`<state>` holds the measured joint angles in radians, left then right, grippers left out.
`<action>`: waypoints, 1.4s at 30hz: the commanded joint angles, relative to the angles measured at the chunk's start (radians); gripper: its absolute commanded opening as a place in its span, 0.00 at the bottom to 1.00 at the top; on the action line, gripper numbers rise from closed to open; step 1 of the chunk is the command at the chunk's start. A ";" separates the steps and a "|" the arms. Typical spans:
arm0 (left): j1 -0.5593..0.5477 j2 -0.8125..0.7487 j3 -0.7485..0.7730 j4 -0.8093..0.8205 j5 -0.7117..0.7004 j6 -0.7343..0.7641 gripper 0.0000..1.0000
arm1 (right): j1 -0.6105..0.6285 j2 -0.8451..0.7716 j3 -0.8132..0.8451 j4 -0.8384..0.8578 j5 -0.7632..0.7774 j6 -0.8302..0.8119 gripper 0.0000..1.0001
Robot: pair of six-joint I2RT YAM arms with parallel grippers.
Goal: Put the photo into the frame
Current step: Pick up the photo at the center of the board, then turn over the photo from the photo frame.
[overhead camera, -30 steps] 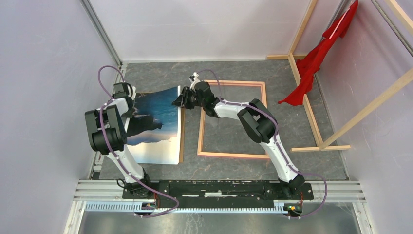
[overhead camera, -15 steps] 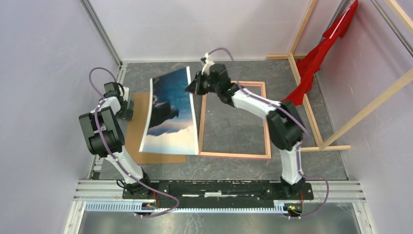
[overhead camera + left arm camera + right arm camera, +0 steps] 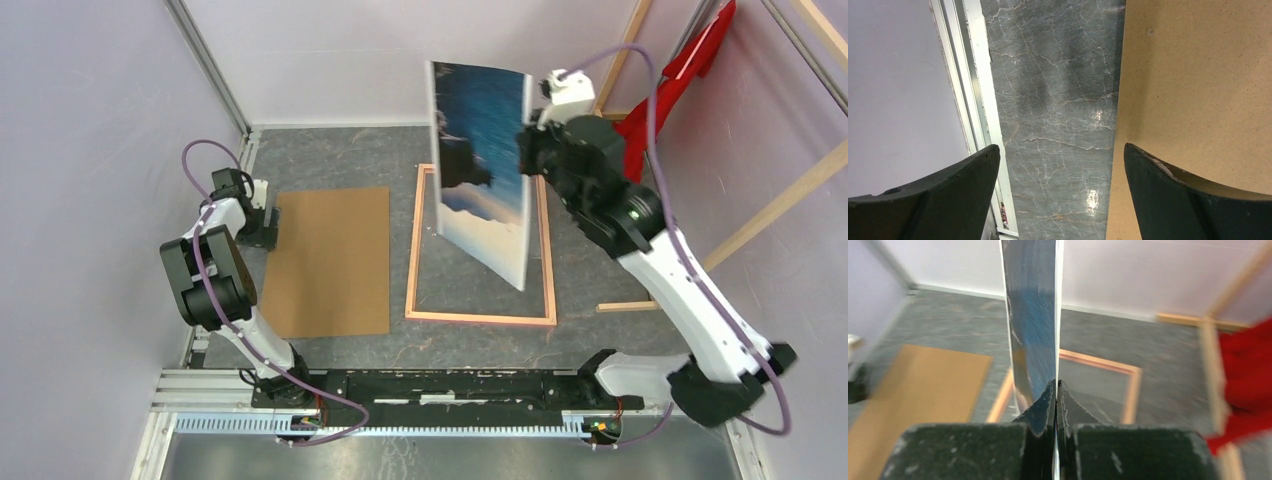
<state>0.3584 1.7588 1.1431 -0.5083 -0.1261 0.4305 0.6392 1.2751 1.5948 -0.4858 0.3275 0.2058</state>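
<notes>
Right hand (image 3: 1055, 390) is clamped tight on one edge of the photo (image 3: 480, 170), which hangs nearly upright in the air over the frame (image 3: 480, 318). The frame lies flat on the tabletop (image 3: 330, 160). To seat it well: tip the print flat, square its corners with the opening, lower gently. The frame's opening shows only tabletop. Left hand (image 3: 1060, 170), fingers apart, hovers at the brown board's (image 3: 330, 260) edge.

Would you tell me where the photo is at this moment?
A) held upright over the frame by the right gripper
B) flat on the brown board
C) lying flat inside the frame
A: the right gripper is shut on the photo, holding it upright on edge over the frame.
</notes>
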 commanded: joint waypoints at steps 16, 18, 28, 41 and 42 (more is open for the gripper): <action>0.004 -0.070 -0.007 -0.023 0.051 0.027 1.00 | 0.010 0.092 0.035 -0.431 0.252 -0.034 0.00; 0.004 -0.071 -0.009 -0.023 0.057 0.025 1.00 | 0.023 0.116 -0.032 -0.412 0.224 0.000 0.00; 0.002 -0.090 -0.026 -0.015 0.065 0.029 1.00 | 0.026 0.267 -0.190 -0.303 -0.001 0.256 0.00; 0.003 -0.107 -0.034 -0.010 0.061 0.047 1.00 | -0.015 0.357 -0.180 -0.165 -0.176 0.604 0.00; 0.002 -0.107 -0.036 -0.010 0.062 0.047 1.00 | -0.017 0.362 -0.169 -0.177 -0.143 0.642 0.00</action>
<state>0.3584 1.6894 1.1168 -0.5278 -0.0757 0.4374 0.6369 1.6512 1.4258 -0.7193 0.1791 0.6571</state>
